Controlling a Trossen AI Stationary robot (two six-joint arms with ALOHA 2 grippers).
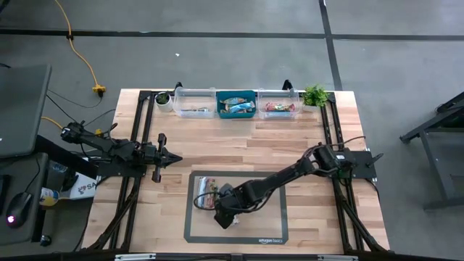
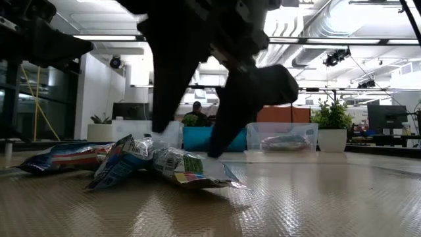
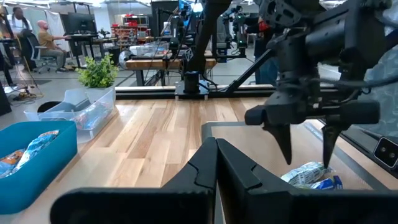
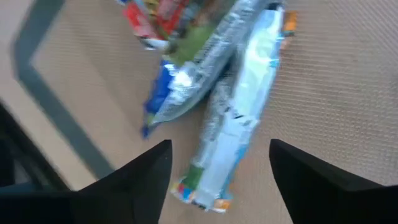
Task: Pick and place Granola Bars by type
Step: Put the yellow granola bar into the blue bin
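Dark fingers point(image 4: 146, 177) of the right gripper point(image 4: 221, 171) are filling the near edge of its wrist view, standing spread wide and holding nothing. Between them a light-blue bar point(image 4: 239, 118) is lying on the mat point(image 1: 272, 217), its long axis running away from the wrist, so the open jaws are straddling its narrow width rather than its length. Its near end is sitting in the gap between the fingertips, slightly toward the left finger. Judging from this, a straight drop and a squeeze across the short side is what the pick is calling for.

Just beside that bar, touching or overlapping it, a blue bar point(image 4: 177, 90) is lying at an angle, and a red-orange one point(image 4: 146, 18) is lying farther off; the close neighbour could get caught in the grip. From above, the right gripper point(image 1: 223, 212) is hovering over this small pile point(image 1: 209, 192) at the mat's left part.

Three bins point(image 1: 237, 104) are waiting along the table's far edge, well apart from the pile.

Over the table's left side, the left gripper point(image 1: 168, 157) is waiting pinched together and empty, farther from the bars than the right.
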